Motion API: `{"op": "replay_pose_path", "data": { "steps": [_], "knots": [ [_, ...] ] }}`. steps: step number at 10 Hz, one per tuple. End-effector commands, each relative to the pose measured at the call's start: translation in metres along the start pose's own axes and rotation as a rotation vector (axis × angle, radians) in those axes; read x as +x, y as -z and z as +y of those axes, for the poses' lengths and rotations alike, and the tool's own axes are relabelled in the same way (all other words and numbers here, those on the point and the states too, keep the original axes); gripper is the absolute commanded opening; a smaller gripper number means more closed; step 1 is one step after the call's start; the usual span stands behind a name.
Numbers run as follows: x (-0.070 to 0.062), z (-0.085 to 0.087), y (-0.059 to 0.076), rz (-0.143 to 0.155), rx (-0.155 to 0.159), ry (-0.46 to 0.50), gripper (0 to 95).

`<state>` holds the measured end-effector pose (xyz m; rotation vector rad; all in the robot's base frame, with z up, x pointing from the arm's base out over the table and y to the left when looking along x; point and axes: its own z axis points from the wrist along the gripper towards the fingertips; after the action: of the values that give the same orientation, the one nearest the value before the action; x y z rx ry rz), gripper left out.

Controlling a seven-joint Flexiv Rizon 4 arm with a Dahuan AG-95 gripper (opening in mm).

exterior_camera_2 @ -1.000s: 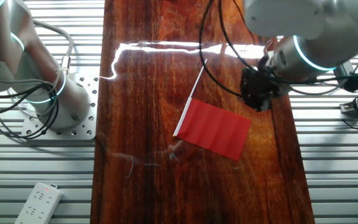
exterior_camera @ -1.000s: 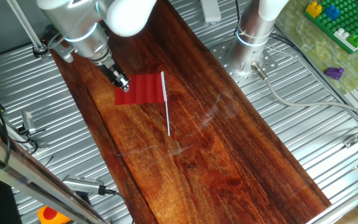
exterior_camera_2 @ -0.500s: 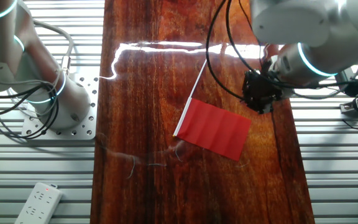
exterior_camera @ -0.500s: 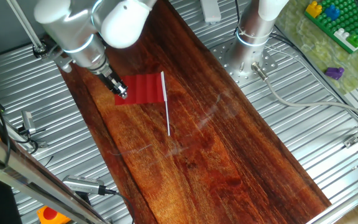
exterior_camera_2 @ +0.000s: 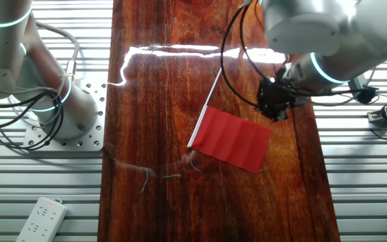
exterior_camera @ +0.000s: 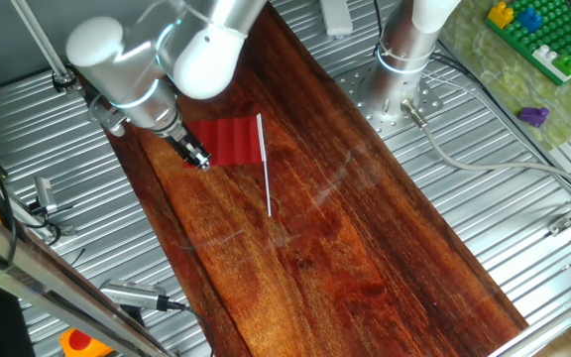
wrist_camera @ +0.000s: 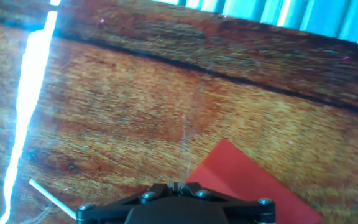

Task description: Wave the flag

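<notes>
The flag lies flat on the dark wooden board point(exterior_camera: 325, 248); its red cloth point(exterior_camera: 231, 142) sits left of the thin white stick point(exterior_camera: 267, 174). My gripper point(exterior_camera: 198, 159) is shut, its tip low over the board at the cloth's outer corner, away from the stick. The other fixed view shows the cloth point(exterior_camera_2: 232, 139), the stick point(exterior_camera_2: 210, 101) and the gripper point(exterior_camera_2: 274, 111) just above the cloth's upper right corner. In the hand view the gripper point(wrist_camera: 176, 185) has its jaws together with nothing seen between them. The cloth's corner point(wrist_camera: 247, 180) lies just right, the stick's end point(wrist_camera: 48, 196) lower left.
A second arm's base point(exterior_camera: 404, 59) stands on a metal plate beside the board. A green baseplate with toy bricks point(exterior_camera: 543, 35) and a purple piece point(exterior_camera: 533, 116) lie at the far right. A white power strip point(exterior_camera_2: 42, 218) lies on the slatted metal table.
My gripper has moved a short way down toward the cloth's outer corner. The flag has not moved.
</notes>
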<state>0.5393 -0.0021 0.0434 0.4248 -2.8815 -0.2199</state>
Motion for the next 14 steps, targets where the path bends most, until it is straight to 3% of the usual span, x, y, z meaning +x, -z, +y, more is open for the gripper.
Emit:
{"op": "replay_pose_path", "data": {
  "steps": [1,5,10,14],
  "knots": [
    [0.0016,0.0010,0.0022,0.001,-0.002,-0.009,0.0],
    [0.0016,0.0010,0.0022,0.003,-0.001,-0.020,0.0],
    [0.0016,0.0010,0.0022,0.055,0.003,0.073,0.0],
    [0.0016,0.0010,0.0022,0.051,0.001,0.126,0.0]
  ]
}}
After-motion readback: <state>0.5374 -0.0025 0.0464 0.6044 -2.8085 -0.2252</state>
